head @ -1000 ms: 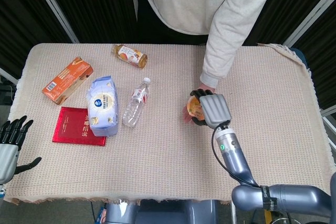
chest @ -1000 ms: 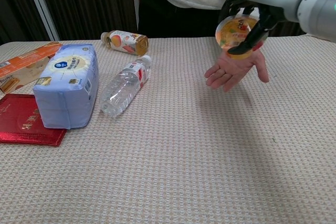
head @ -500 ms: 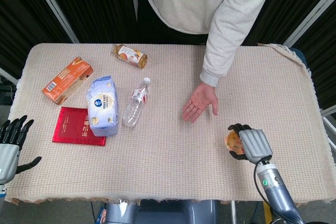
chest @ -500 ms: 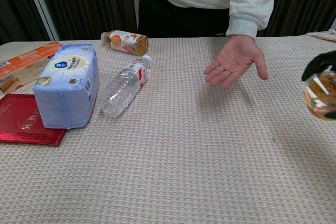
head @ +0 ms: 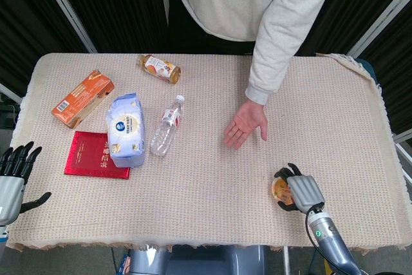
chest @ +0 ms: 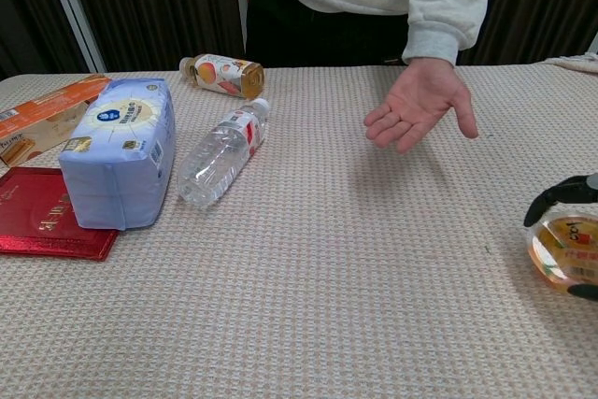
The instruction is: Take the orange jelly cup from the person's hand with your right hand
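the right hand (head: pixel 302 192) has its fingers (chest: pixel 553 199) clamped around the orange jelly cup (chest: pixel 564 251), low over the counter (head: pixel 206 185) near its front right edge. the person's hand (head: pixel 245 123) hangs open, palm up, well apart from it. the left hand (head: pixel 13 172) sits off the counter's left edge, fingers apart.

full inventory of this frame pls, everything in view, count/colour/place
jelly cup: 1, orange, near right of table, held by right hand
water bottle: 1, clear, lying mid-left
juice bottle: 1, orange label, lying at far edge
tissue pack: 1, pale blue, left of water bottle
booklet: 1, red, flat, partly under tissue pack
box: 1, orange, far left
tablecloth: 1, beige, covers table
person's hand: 1, palm up, empty, mid-table
left hand: 1, black fingers, spread, at left edge, empty
right hand: 1, grips jelly cup
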You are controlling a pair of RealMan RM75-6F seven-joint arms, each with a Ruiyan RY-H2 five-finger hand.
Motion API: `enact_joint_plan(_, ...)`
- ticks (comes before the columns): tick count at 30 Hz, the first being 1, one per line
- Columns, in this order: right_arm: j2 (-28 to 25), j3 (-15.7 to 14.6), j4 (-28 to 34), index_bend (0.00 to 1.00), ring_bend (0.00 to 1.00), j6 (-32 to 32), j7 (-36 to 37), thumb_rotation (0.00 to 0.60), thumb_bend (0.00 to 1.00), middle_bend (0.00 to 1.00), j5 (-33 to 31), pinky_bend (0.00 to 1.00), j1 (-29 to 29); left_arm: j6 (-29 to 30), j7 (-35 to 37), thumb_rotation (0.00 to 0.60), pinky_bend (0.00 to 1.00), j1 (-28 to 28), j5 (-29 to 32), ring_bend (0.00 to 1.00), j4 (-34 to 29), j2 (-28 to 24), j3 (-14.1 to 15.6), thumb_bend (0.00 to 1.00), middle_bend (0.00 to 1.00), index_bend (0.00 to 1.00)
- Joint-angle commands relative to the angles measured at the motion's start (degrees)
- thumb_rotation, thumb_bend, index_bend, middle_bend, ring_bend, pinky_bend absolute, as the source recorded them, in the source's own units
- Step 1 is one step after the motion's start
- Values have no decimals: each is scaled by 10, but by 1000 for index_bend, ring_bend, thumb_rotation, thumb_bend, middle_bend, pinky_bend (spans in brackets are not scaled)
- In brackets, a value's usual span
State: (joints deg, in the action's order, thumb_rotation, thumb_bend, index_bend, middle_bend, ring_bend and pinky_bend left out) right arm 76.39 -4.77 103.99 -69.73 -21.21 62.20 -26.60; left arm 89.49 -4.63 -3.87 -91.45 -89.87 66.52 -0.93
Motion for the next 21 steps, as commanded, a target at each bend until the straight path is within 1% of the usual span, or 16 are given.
enact_joint_plan(1,-6,9,5,100,0,-9,9,600,122,0,15,0,6,0,1,600,0,0,0,0,0,0,0,81,0,0)
enact_joint_plan(7,-27,18,9,98,0,-53,3,600,119,0,64,0,20,2,3,600,0,0,-1,0,1,-1,0,80,0,0)
enact_joint_plan(10,-54,7,-1,98,0,-104,-7,600,119,0,112,0,42,5,3,600,0,1,-2,0,1,-1,0,82,0,0)
enact_joint_plan(11,-61,2,-10,98,0,-120,-4,600,119,0,131,0,52,5,3,600,0,1,-3,0,2,0,0,82,0,0)
enact_joint_plan(13,-68,-7,-47,98,0,-158,0,600,120,0,173,0,72,5,3,600,0,2,-2,0,3,0,0,83,0,0)
enact_joint_plan(16,-54,-11,-129,98,0,-212,17,600,119,0,232,0,97,5,5,600,0,1,-3,0,3,0,0,82,0,0)
enact_joint_plan(18,-44,-11,-163,98,0,-224,25,600,119,0,244,0,107,8,7,600,0,2,-5,0,3,0,0,80,0,0)
enact_joint_plan(21,-35,-5,-172,98,0,-219,46,600,121,0,241,0,114,12,6,600,0,3,-9,0,5,0,0,83,0,0)
